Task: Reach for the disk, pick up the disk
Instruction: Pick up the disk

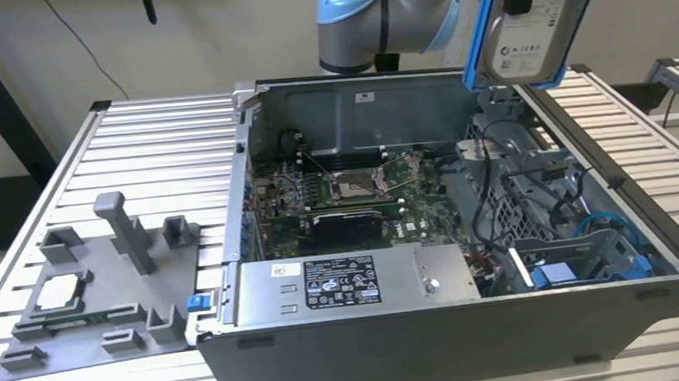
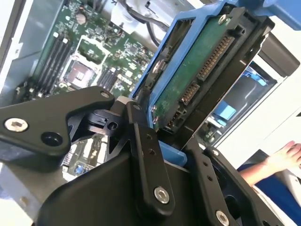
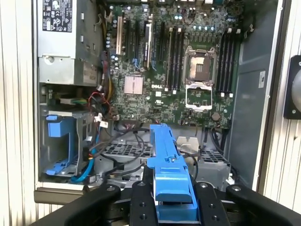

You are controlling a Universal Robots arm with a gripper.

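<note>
The gripper [image 2: 162, 141] is clamped on the disk [image 1: 529, 25] at its flat faces, the black fingers [image 3: 143, 207] flanking it in both wrist views. The disk hangs upright, lifted clear above the open computer case [image 1: 448, 327] on the worktop [image 1: 143, 151].

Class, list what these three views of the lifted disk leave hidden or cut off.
- Exterior view: the top of the disk is cut off by the frame's upper edge.
- First wrist view: the disk's blue rail hides its label face.
- Second wrist view: the gripper covers the disk's upper end.
- Second wrist view: a person's hand is cut by the frame edge.
</note>
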